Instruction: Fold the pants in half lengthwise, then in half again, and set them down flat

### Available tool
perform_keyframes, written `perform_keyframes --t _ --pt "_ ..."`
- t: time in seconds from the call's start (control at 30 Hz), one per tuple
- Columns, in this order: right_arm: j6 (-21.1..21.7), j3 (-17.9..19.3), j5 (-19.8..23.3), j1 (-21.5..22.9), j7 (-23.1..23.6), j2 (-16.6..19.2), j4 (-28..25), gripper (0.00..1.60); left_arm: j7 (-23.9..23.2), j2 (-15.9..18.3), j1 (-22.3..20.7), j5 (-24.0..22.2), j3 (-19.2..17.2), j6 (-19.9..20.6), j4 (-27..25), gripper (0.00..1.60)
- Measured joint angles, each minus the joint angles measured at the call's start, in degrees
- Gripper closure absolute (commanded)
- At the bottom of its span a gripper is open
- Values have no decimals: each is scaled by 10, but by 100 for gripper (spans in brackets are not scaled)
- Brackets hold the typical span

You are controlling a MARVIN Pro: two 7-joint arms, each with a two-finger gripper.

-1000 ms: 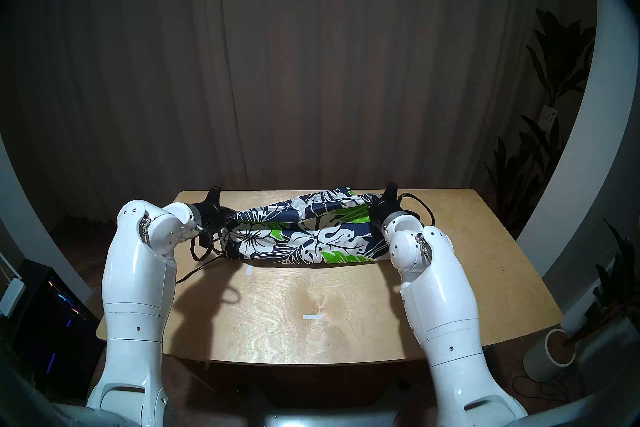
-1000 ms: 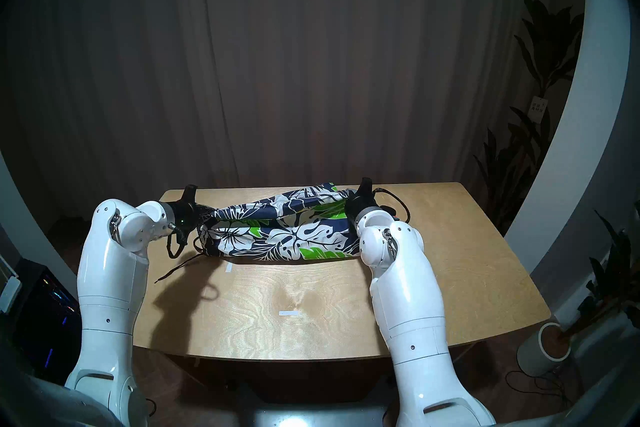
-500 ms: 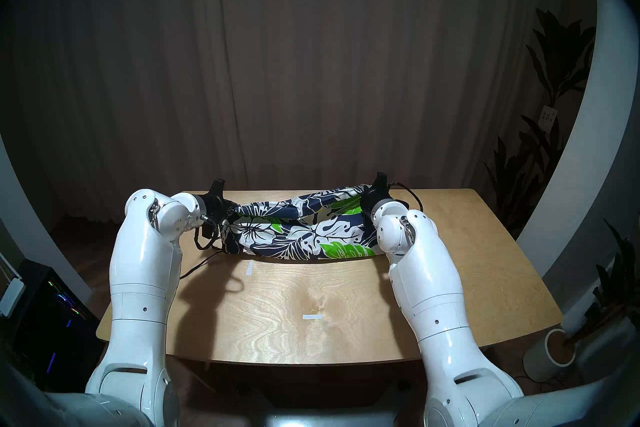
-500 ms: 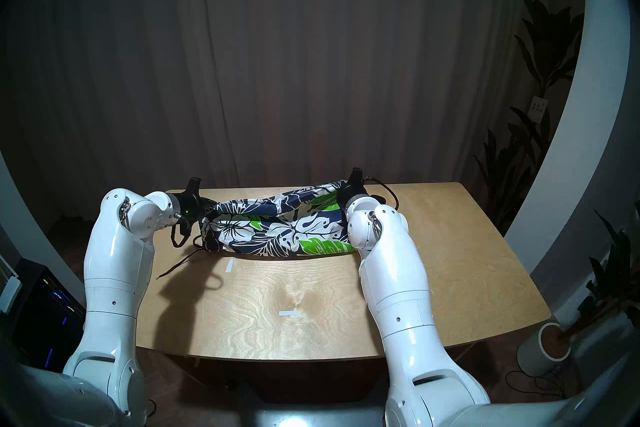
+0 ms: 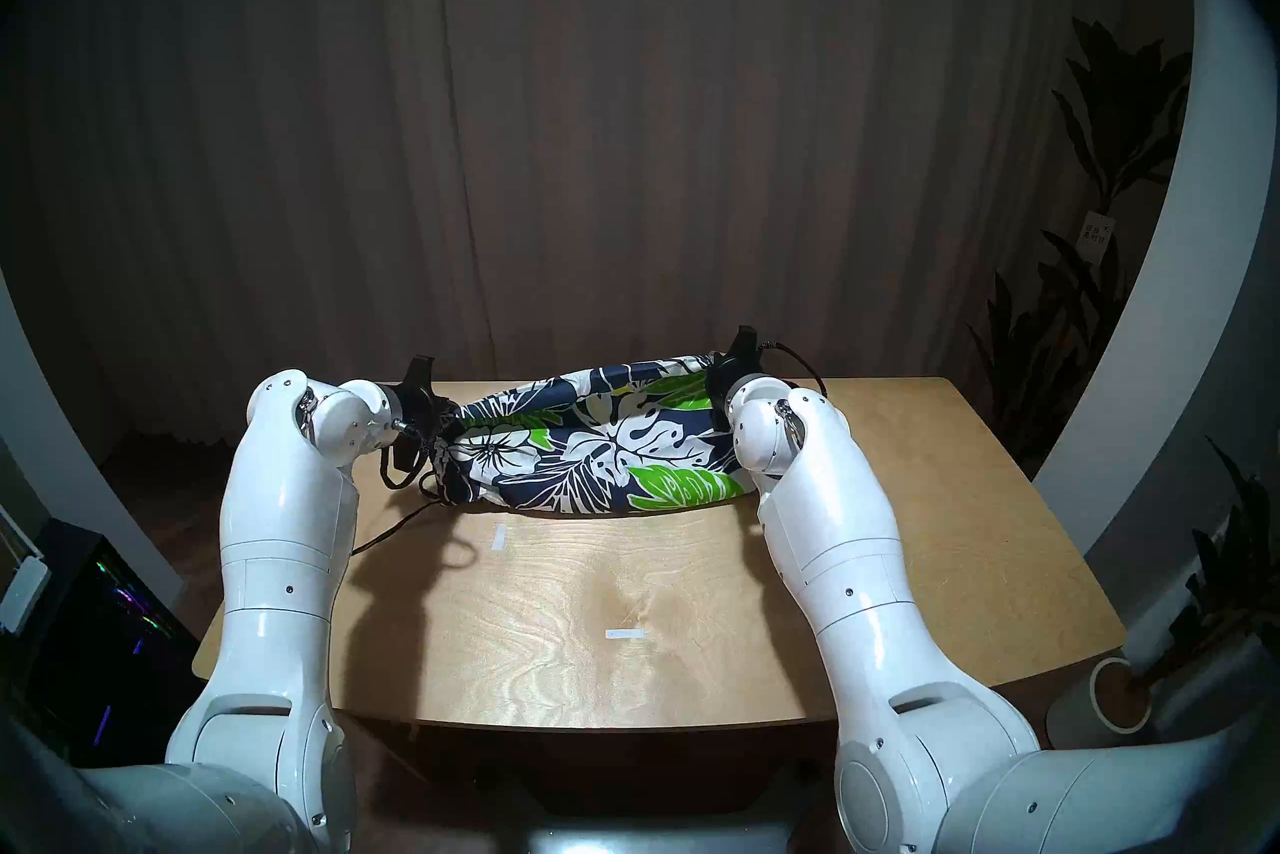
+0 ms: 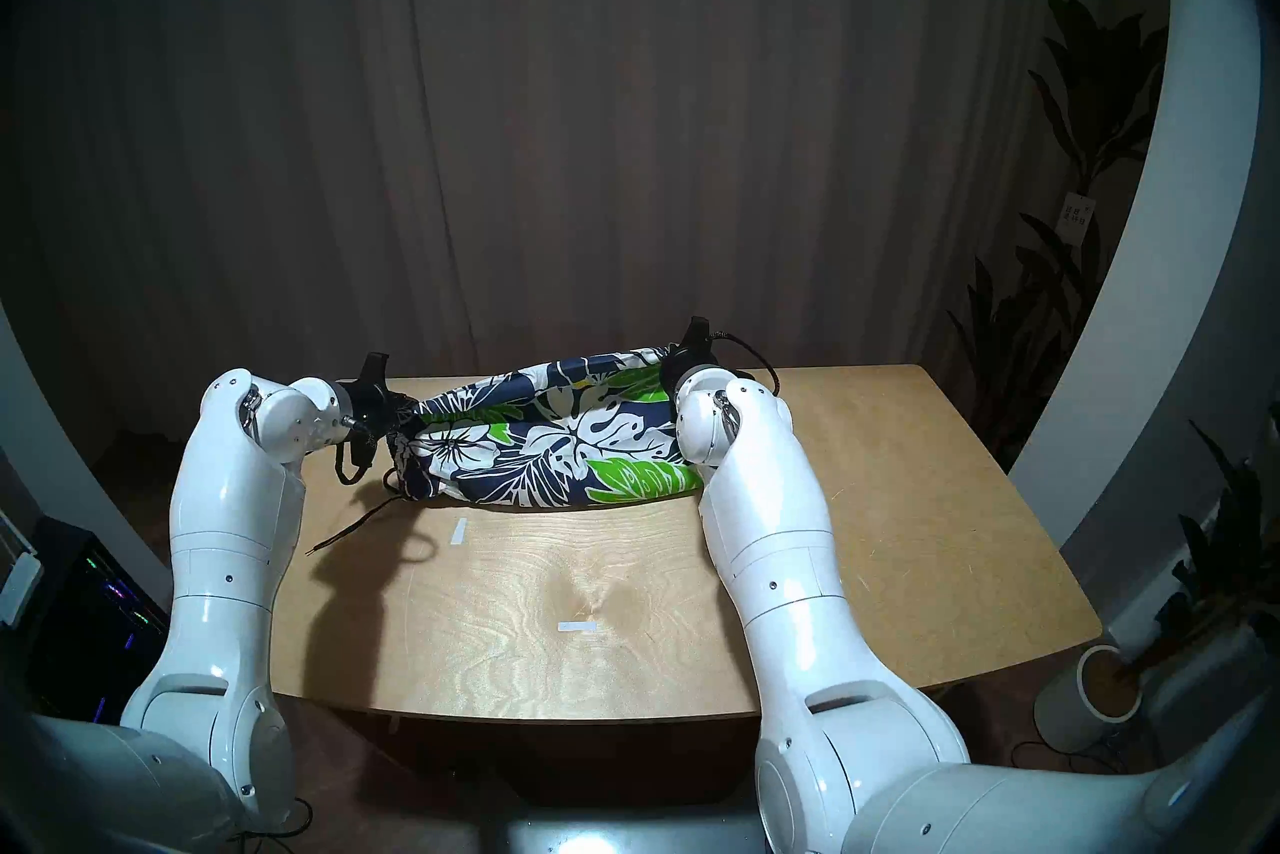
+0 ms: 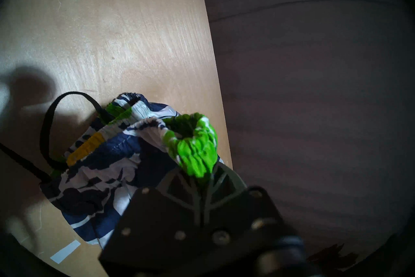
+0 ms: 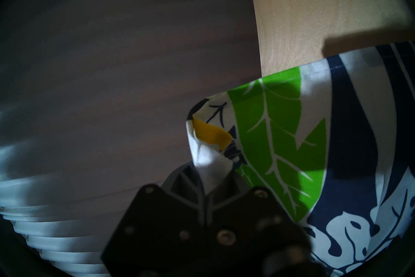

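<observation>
Pants (image 8: 336, 135) cut off at right edge.

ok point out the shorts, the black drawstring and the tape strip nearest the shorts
shorts (image 5: 596, 457), head left view, on the white leaf print mid-cloth
black drawstring (image 7: 48, 117), left wrist view, on the loop lying over the table
tape strip (image 5: 498, 536), head left view, on the middle of the white strip

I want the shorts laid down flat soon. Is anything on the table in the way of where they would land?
Nothing visible blocks them. The shorts hang between the left gripper and right gripper, both shut on the fabric. The table below shows only two flat tape marks and the trailing black drawstring.
</observation>
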Motion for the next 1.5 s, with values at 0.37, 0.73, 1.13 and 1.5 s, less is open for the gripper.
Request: perform_keyframes --t 0.37,0.73,1.13,1.5 --pt "-18 0 -3 54 -4 -12 83 160 -6 -1 -17 9 1 -9 47 160" --pt "-32 9 -5 107 -8 -18 159 160 -12 -2 -38 17 12 -16 83 160" --pt "-47 8 -12 163 -10 -26 247 160 -18 -5 -63 30 28 -28 123 136" --pt "-60 3 -16 199 -11 -33 308 160 -23 -7 -83 41 39 -39 152 126"
